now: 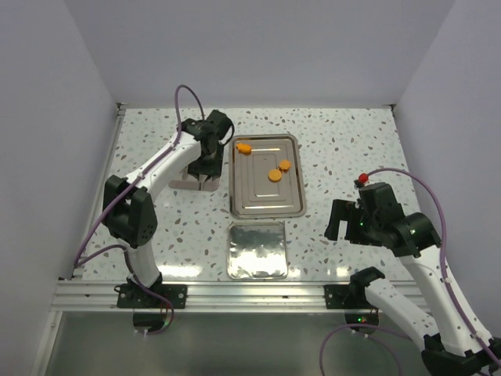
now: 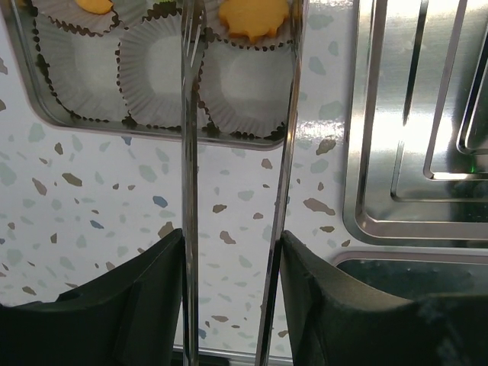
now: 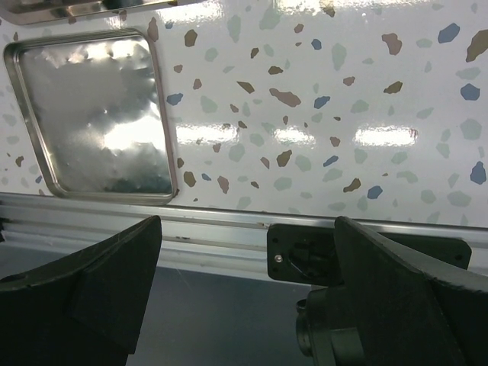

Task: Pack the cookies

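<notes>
While tight on tongs (image 2: 188,152), left hand (image 2: 231,236) short of a cookie (image 2: 254,17) (orange, between tong tips).

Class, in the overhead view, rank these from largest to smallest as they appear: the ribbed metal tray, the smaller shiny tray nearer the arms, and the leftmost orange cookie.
1. ribbed metal tray
2. smaller shiny tray
3. leftmost orange cookie, by far the smallest

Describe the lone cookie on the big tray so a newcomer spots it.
Find the ribbed steel tray at the middle of the speckled table. Three orange cookies lie in its far half. This cookie sits alone by the far left corner; the other pair lies close together further right.
</notes>
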`<action>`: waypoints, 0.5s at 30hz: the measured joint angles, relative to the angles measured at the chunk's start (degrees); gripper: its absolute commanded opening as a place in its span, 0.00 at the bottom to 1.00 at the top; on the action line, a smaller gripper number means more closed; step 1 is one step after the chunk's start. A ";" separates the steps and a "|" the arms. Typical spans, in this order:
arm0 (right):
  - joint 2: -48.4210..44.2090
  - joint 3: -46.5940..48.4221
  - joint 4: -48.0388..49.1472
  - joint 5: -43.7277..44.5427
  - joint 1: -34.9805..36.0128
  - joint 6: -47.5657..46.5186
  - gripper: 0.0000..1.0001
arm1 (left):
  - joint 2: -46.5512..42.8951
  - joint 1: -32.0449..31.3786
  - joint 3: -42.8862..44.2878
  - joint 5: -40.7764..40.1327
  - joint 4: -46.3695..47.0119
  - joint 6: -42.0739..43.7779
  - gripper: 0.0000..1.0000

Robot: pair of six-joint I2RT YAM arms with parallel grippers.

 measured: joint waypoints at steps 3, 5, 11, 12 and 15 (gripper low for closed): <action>0.00 0.00 0.13 0.00 0.00 0.00 0.99 | 0.00 0.09 0.07 0.00 0.57 0.00 0.56; 0.00 0.00 0.15 0.00 0.00 0.00 0.99 | 0.00 0.20 0.15 0.00 0.61 0.00 0.56; -0.33 0.00 0.15 0.02 0.00 0.02 0.99 | 1.27 0.42 6.01 -0.04 -0.90 0.13 0.56; -0.50 -0.02 0.20 0.02 0.00 0.04 0.99 | 1.60 0.42 7.54 -0.09 -1.18 0.26 0.56; -0.61 -0.11 0.28 -0.04 0.00 0.04 0.99 | 2.01 0.42 11.19 -0.07 -1.90 0.37 0.56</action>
